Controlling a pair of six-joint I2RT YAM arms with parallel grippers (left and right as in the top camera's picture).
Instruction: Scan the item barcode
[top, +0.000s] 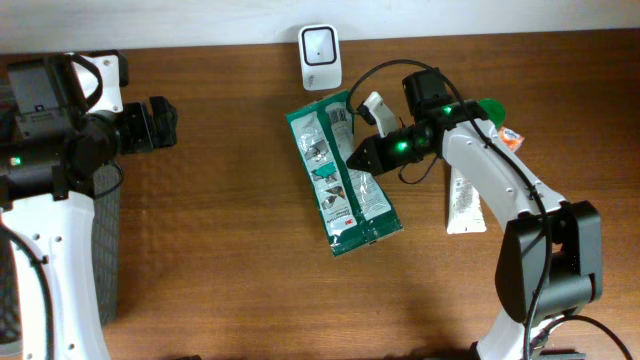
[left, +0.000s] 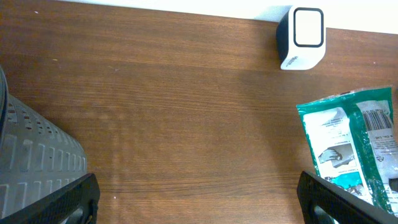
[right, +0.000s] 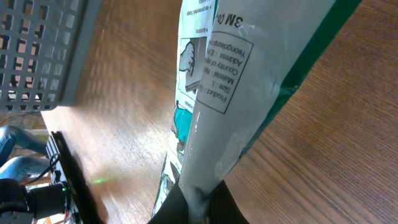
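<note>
The item is a green and white plastic package (top: 345, 180) held above the wooden table, its barcode (top: 338, 115) near the end that faces the white scanner (top: 320, 45). My right gripper (top: 358, 158) is shut on the package's right edge; in the right wrist view the package (right: 249, 81) rises from between my pinched fingers (right: 171, 211). My left gripper (top: 165, 122) hangs open over bare table at the far left, holding nothing. Its view shows the scanner (left: 301, 37), the package (left: 357, 143) with its barcode (left: 379, 121), and my fingers (left: 68, 202) spread wide.
A grey perforated basket (top: 105, 240) stands at the left edge, also visible in the wrist views (left: 31, 168) (right: 43, 50). A white tube (top: 465, 200) and a green-capped item (top: 490, 108) lie under my right arm.
</note>
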